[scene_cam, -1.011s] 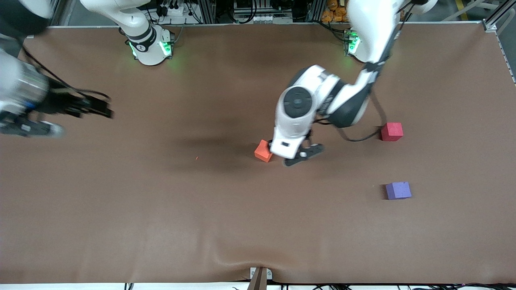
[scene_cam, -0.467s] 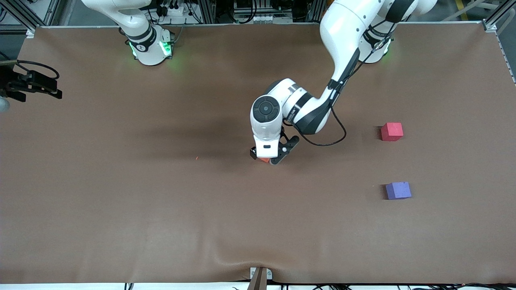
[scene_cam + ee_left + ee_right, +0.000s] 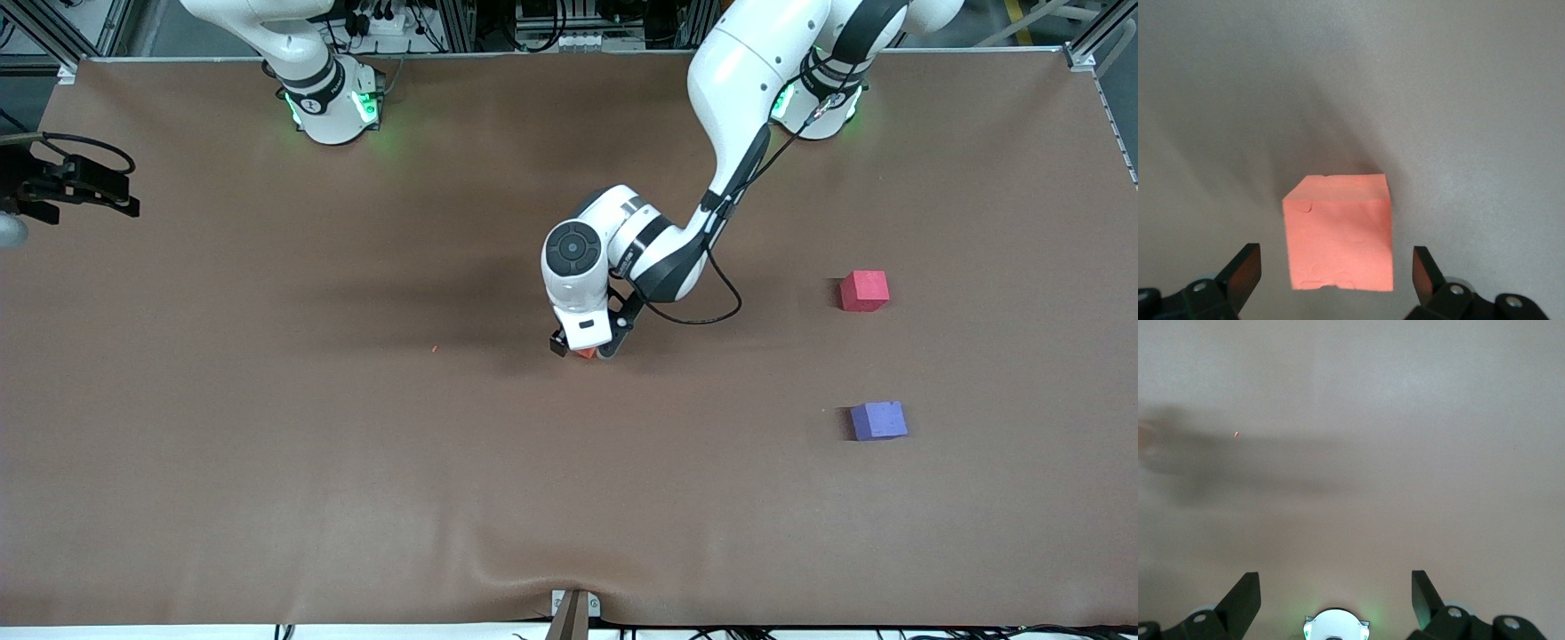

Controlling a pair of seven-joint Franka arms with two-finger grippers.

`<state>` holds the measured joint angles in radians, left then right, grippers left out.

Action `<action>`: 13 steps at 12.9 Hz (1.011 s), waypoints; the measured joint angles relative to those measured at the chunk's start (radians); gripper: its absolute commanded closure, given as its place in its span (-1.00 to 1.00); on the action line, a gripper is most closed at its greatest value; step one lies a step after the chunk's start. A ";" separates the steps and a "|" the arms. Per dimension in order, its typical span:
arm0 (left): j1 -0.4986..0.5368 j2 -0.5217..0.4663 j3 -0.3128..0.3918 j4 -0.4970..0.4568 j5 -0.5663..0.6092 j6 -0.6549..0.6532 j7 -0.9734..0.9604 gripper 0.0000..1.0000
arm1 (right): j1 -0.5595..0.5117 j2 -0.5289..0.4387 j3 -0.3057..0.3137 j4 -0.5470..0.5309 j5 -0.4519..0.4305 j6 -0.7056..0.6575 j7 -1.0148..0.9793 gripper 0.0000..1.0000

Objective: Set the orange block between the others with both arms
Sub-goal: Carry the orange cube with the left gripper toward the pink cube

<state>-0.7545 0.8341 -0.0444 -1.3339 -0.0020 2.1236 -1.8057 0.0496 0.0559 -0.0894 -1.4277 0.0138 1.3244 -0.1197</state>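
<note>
The work surface is a brown mat (image 3: 356, 462) covering the whole table, with a slight wrinkle at the edge nearest the front camera. Above the mat's top edge in the front view stand aluminium frame posts, cables and equipment.

The left arm (image 3: 738, 80) reaches from its base to the middle of the table. The left gripper (image 3: 583, 348) is low over the orange block (image 3: 586, 354), with its fingers spread wide, one on each side of the block, not pressing it. The front view shows only a sliver of the block under the gripper. The left wrist view shows the orange block (image 3: 1339, 232) nearly whole: it rests on the mat, upright, with a clear gap to each finger (image 3: 1243, 270).

The red-pink block (image 3: 864, 291) and the purple block (image 3: 878, 420) lie toward the left arm's end of the table, well apart from the orange block, the purple one nearer the front camera.

The right arm (image 3: 293, 53) waits; the right gripper (image 3: 84, 188) is over the mat's edge at its own end of the table. The right wrist view shows its fingers (image 3: 1245, 595) spread with nothing between them, bare mat, a small orange speck (image 3: 1236, 434), and a green-lit base (image 3: 1335, 628).
</note>
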 measured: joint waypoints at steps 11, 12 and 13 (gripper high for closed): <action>0.043 0.024 0.018 0.020 0.001 0.078 -0.014 1.00 | -0.060 0.004 0.064 -0.024 -0.022 0.001 -0.003 -1.00; 0.072 0.005 0.019 0.026 0.001 0.062 0.031 1.00 | -0.060 0.004 0.066 -0.024 -0.023 0.001 -0.003 -1.00; 0.102 -0.026 0.019 0.030 0.001 0.024 0.088 1.00 | -0.060 0.004 0.067 -0.024 -0.023 0.000 -0.003 -1.00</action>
<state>-0.6525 0.8077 -0.0250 -1.3044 -0.0014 2.1477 -1.7177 -0.0104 0.0601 -0.0222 -1.4521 -0.0097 1.3249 -0.1231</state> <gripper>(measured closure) 0.392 0.000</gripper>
